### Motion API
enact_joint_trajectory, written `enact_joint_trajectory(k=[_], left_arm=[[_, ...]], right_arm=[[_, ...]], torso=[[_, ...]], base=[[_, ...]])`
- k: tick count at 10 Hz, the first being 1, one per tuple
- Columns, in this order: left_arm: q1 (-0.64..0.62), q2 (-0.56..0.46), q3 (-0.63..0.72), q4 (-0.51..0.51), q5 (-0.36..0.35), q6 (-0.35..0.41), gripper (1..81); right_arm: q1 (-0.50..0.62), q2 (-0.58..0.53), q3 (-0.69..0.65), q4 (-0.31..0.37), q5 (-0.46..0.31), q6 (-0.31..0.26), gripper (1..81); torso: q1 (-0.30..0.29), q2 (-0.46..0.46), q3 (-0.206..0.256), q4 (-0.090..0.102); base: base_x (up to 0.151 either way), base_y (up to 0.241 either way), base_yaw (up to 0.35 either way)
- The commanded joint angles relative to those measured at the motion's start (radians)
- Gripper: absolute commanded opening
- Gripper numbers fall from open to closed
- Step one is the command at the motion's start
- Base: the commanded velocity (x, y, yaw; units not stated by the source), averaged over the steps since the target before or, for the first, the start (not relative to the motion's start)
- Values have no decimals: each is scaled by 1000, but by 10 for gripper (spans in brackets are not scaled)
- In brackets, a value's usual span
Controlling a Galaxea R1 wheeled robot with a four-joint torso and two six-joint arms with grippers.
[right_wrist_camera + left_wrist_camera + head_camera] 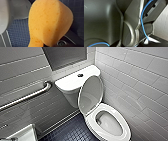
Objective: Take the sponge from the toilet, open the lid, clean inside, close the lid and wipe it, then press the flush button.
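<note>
Sponge [50, 22] seems clamped in the right hand [43, 45]; head view shows the lid [90, 94] raised.

The floor [72, 133] under me is laid with small, dark blue square tiles in a tight grid, and it meets pale tiled walls on the left and on the right. The toilet [125, 130] stands directly on this floor, towards the right. Its white oval bowl and seat are just beside the right-hand wall, and its boxy tank is at the far end against the wall. From above, the seat hides the foot of the toilet. At the lower left edge a white object [25, 134] sits well above the floor; I cannot tell what it is.
</note>
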Motion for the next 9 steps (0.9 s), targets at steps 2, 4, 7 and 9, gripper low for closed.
enact_joint_trajectory(k=[2,4,7,9], left_arm=[[7,-53,45,-5,13,-7,811],[-4,-76,54,-9,11,-11,811],[-16,-90,61,-9,4,-22,811],[-16,-88,63,-7,5,-22,811]], right_arm=[[-206,105,-143,-325,-92,-2,10],[-284,168,-202,-403,-93,-2,10],[-353,249,-277,-477,-90,-2,10],[-368,289,-320,-477,-88,-2,10]], torso=[[0,0,0,0],[0,0,0,0],[-64,100,0,0],[-80,125,1,0]], base=[[0,0,0],[0,0,0],[0,0,0],[0,0,0]])
